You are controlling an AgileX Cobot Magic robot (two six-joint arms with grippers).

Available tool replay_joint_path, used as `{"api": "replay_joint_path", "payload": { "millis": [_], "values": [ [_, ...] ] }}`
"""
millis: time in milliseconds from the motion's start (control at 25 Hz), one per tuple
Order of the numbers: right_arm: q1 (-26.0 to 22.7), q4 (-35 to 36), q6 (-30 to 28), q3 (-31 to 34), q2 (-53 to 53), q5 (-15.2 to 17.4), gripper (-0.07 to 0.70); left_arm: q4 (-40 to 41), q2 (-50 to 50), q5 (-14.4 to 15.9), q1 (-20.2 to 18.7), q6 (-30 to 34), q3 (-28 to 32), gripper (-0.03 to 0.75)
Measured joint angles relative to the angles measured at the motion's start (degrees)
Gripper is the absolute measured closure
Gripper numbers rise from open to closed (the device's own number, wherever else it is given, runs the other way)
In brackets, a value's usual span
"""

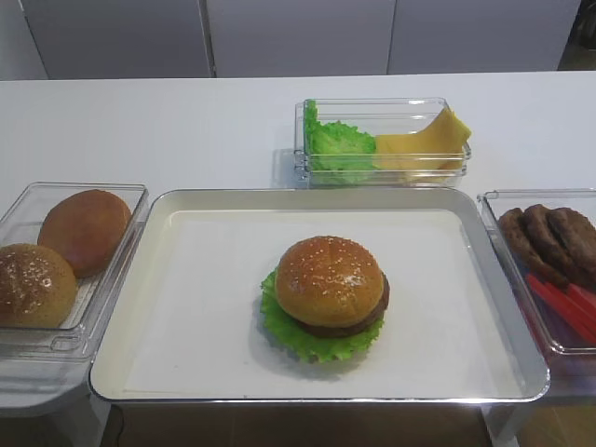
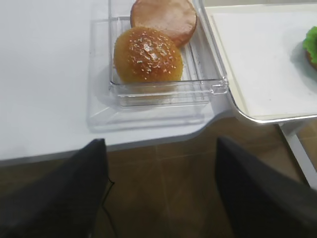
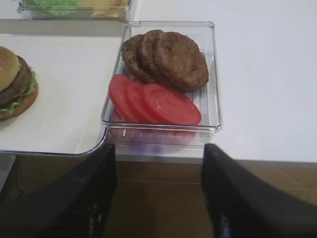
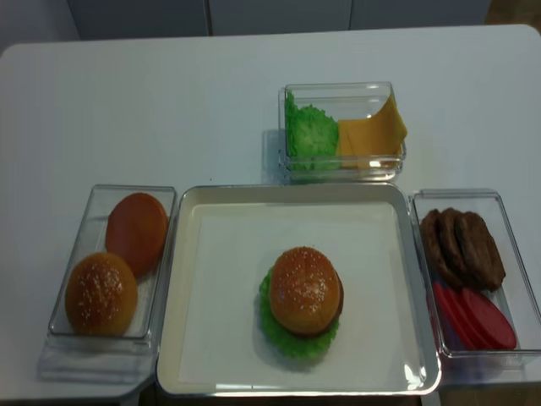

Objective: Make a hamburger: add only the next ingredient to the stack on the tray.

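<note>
- The sesame bun top [image 1: 330, 279] sits on the patty and lettuce stack [image 1: 317, 335], mid tray [image 1: 177, 279].
- Left claw [image 2: 158, 193] released, empty, near the bun box [image 2: 163, 84].
- Right claw [image 3: 158, 193] spread, empty, before the patty box [image 3: 210, 99].
- Lettuce-cheese box [image 1: 386, 140] sits behind the tray on the desk [image 1: 186, 121].

Two dark pincers showing at the near edge

Left pincer [image 2: 158, 193] and right pincer [image 3: 158, 193] are showing broad, matte black fingers, blurred, unmarked.

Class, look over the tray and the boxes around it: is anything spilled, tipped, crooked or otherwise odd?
Nothing is spilled or tipped. The sesame bun top sits slightly off-centre on the patty, which peeks out at its right edge over the lettuce. The tray is tidy, and the spare buns stay in their box.
</note>
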Motion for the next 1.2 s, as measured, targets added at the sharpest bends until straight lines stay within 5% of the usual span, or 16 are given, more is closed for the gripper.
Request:
{"api": "replay_joint_path", "payload": {
  "millis": [680,1000,1200],
  "values": [
    [0.0,0.0,0.0,0.0,0.0,0.0,0.216,0.4,0.0,-0.1,0.3,0.0,0.5,0.221],
    [0.0,0.0,0.0,0.0,0.0,0.0,0.216,0.4,0.0,-0.1,9.9,0.0,0.5,0.221],
    [0.0,0.0,0.0,0.0,0.0,0.0,0.216,0.4,0.0,-0.1,12.0,0.0,0.5,0.221]
  ]
}}
